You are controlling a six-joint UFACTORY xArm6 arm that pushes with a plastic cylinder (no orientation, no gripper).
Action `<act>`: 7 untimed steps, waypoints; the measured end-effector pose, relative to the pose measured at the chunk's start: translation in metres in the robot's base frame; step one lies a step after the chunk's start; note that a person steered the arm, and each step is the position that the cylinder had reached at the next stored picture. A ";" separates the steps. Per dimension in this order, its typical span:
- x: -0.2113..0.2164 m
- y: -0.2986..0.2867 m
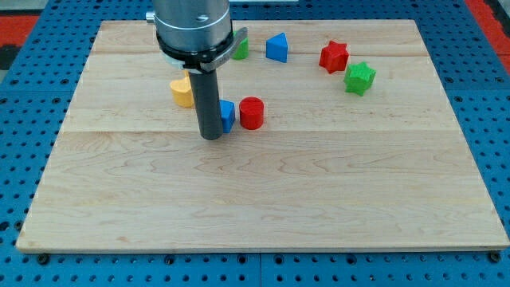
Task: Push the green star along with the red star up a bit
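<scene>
The green star [359,77] lies at the board's upper right, touching or almost touching the red star [334,57], which sits just up and left of it. My tip [211,136] is left of the board's centre, far to the left of and lower than both stars. It stands right against a blue block [228,115], which the rod partly hides.
A red cylinder [252,112] stands just right of the blue block. A yellow block [182,92] lies left of the rod. A blue triangular block [276,48] and a partly hidden green block [241,49] sit near the wooden board's [255,199] top edge.
</scene>
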State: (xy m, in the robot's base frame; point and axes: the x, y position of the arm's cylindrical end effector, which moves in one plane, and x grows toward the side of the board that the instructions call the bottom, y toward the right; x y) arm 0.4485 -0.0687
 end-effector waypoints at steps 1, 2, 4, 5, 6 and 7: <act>-0.007 -0.003; -0.009 0.003; -0.002 0.005; -0.002 0.005; 0.019 0.005; 0.067 0.015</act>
State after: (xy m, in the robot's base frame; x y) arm 0.5159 -0.0533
